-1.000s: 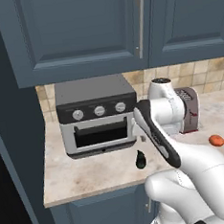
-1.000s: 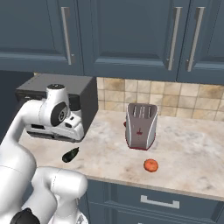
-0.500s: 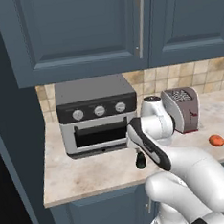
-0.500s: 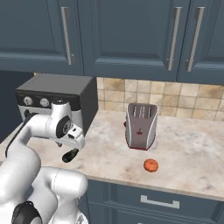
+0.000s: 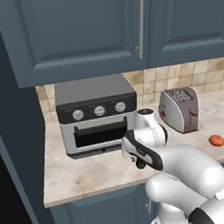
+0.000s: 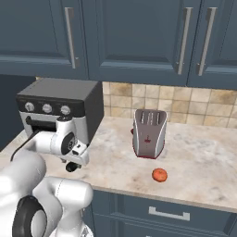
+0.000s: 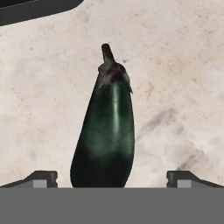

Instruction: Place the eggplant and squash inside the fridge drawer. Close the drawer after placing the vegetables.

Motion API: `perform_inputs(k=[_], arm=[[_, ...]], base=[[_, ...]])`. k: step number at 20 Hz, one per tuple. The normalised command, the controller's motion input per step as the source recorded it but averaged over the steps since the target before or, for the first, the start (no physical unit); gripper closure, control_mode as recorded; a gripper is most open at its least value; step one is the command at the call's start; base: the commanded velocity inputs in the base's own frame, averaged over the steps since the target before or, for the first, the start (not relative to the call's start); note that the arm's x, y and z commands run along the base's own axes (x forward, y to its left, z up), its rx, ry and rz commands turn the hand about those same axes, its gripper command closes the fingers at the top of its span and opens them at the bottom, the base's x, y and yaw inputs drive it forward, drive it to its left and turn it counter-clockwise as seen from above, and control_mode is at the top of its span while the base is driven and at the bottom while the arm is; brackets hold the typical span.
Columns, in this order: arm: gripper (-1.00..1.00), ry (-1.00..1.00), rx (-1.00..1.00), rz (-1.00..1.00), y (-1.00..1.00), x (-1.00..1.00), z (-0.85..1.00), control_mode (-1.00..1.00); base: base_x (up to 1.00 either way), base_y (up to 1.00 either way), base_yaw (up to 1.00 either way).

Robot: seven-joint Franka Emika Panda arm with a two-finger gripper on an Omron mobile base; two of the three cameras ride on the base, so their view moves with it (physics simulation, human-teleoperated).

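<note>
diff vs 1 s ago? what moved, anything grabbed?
The arm has swung down: the gripper has dropped from toaster-oven height to just over the eggplant, jaws open either side of it. Nothing is gripped; the eggplant lies on the counter as before. The toaster oven, toaster and small orange-red item stayed put.

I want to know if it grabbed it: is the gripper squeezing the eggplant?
No, the eggplant lies on the counter between the wide-open gripper fingertips, untouched.
</note>
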Motion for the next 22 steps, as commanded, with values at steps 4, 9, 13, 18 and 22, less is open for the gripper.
perform_inputs(k=[4,9,13,18,22], arm=[[-1.0,0.04,0.0,0.0,-0.01,0.22,-0.37,-1.0],[1.0,0.06,0.0,0.0,0.1,0.14,-0.34,-1.0],[1.0,0.0,0.0,-0.03,0.01,-0.15,-0.24,-1.0],[1.0,-0.04,0.0,-0.08,-0.04,-0.02,0.5,-1.0],[1.0,0.0,0.0,-0.08,-0.26,-0.11,1.0,-1.0]], base=[[0.0,0.0,0.0],[0.0,0.0,0.0],[0.0,0.0,0.0],[0.0,0.0,0.0],[0.0,0.0,0.0]])
